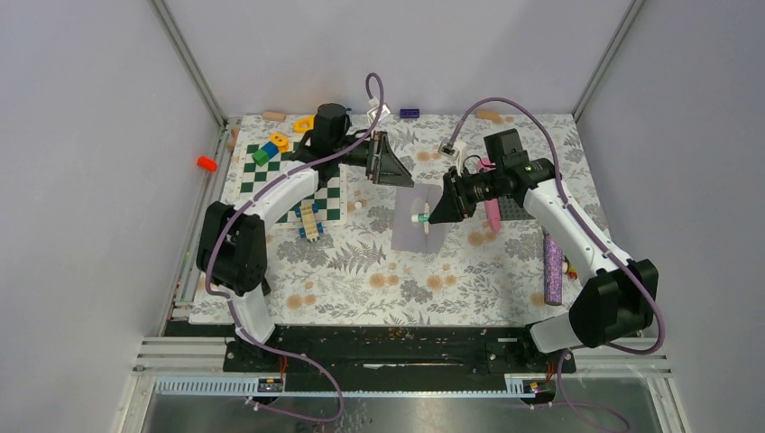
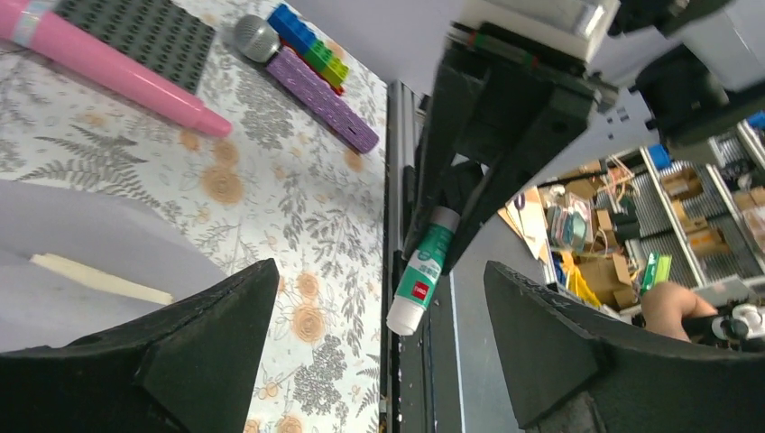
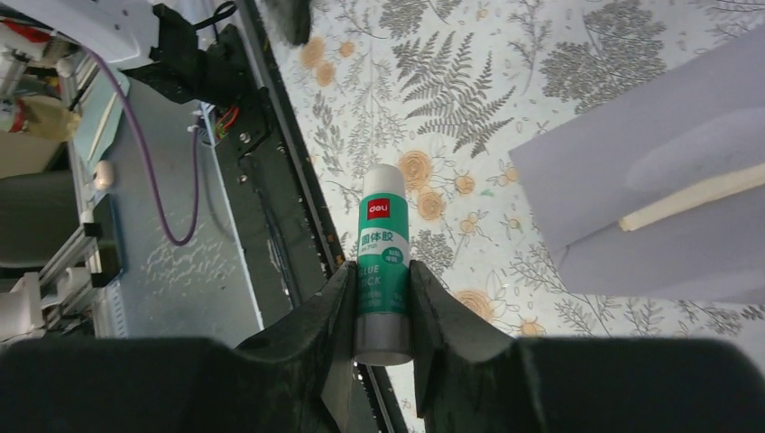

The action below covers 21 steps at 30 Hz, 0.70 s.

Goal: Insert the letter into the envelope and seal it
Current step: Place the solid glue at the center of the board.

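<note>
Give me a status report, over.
Left gripper open, empty. Right gripper shut on green-and-white glue stick. Pale lavender paper envelope lying flat nearby. No obstruction seen.

The glue stick (image 3: 382,262) bears the only legible print. A red badge on its green part reads "deli". Below stand the Chinese characters 固体胶 on the white band, then "GLUE STICK", its edges partly hidden by the fingers (image 3: 311,329) of the right gripper (image 3: 382,281). From the left wrist view, the badge is too small to read.
</note>
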Motion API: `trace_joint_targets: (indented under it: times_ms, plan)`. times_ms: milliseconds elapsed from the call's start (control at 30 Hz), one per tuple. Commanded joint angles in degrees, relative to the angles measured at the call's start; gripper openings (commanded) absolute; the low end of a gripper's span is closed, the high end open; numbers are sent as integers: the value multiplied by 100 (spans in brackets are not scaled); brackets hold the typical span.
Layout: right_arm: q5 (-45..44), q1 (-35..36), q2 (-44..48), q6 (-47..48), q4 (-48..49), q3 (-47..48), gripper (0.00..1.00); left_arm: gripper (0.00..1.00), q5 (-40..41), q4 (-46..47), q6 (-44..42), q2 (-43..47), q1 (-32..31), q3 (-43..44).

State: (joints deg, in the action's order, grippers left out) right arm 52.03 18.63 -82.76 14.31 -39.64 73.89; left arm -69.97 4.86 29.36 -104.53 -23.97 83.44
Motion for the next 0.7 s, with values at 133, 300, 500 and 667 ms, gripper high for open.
trace_joint_targets:
  times_ms: [133, 300, 500, 667]
  plan:
    - [859, 9, -401, 341, -273, 163, 0, 91, -208, -2053, -2798, 545, -361, -36]
    - [924, 26, -743, 523, -684, 384, 0, 90, 407, -3955, -4567, 440, -914, 409]
    - [894, 26, -698, 587, -686, 283, 0, 85, 816, -4260, -4928, 355, -1128, 577]
    - [960, 31, -688, 574, -690, 296, 0, 80, 1130, -4380, -5106, 302, -1227, 606]
